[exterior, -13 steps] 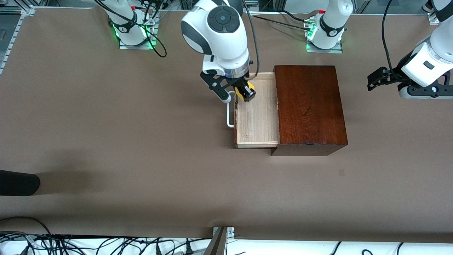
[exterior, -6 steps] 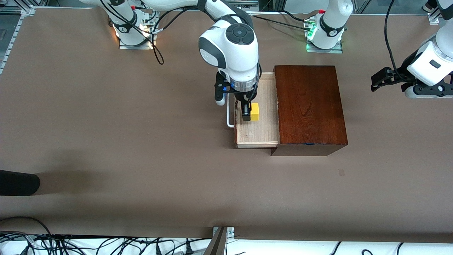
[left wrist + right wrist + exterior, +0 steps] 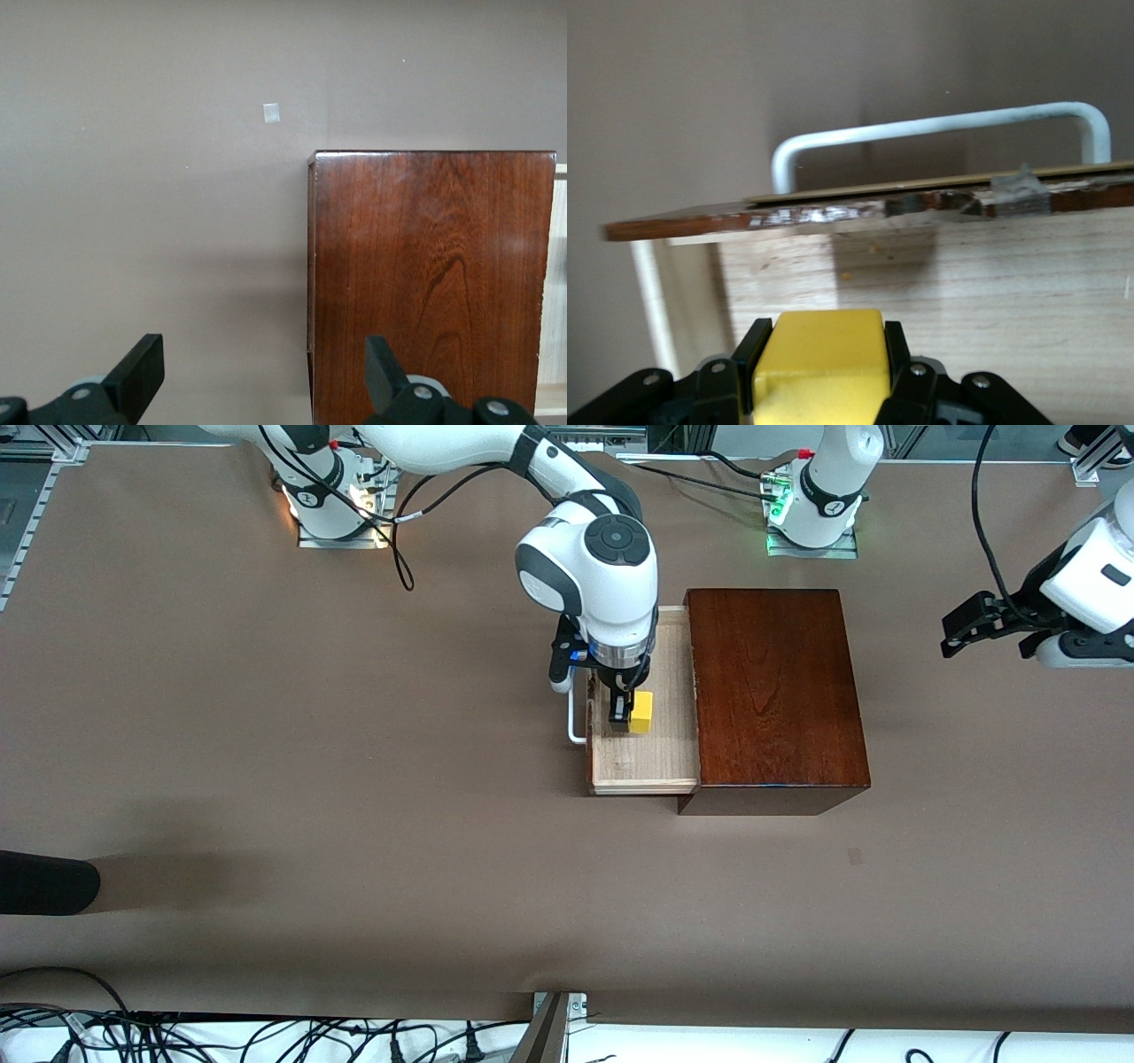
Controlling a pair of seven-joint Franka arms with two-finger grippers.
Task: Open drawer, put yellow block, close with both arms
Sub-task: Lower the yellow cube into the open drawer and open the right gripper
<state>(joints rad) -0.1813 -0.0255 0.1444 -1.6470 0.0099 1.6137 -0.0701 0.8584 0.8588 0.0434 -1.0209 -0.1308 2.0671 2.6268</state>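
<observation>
On the brown table (image 3: 354, 797), the glossy dark wooden box (image 3: 775, 691) sits near the middle, a bit toward the left arm's end. Its drawer (image 3: 642, 766) is pulled out toward the right arm's end, and the pale wood tray is open to see. The white handle (image 3: 576, 722) sticks out from the drawer's dark front.

Over the open drawer hangs the right pincer (image 3: 631, 716). It is clenched on the yellow block (image 3: 641, 712), one black finger on each side. In the right wrist view the yellow block (image 3: 819, 363) sits tight between the fingers (image 3: 751, 350), with the drawer's pale floor under it and the white handle (image 3: 939, 128) past the drawer front. It may be that the block is just above the tray floor, but this is hard to tell.

The left pincer (image 3: 988, 624) waits in the air over the table, toward the left arm's end and well apart from the box. Its fingers (image 3: 142, 367) are spread wide and hold nothing. In the left wrist view the box (image 3: 430, 283) lies below it.
</observation>
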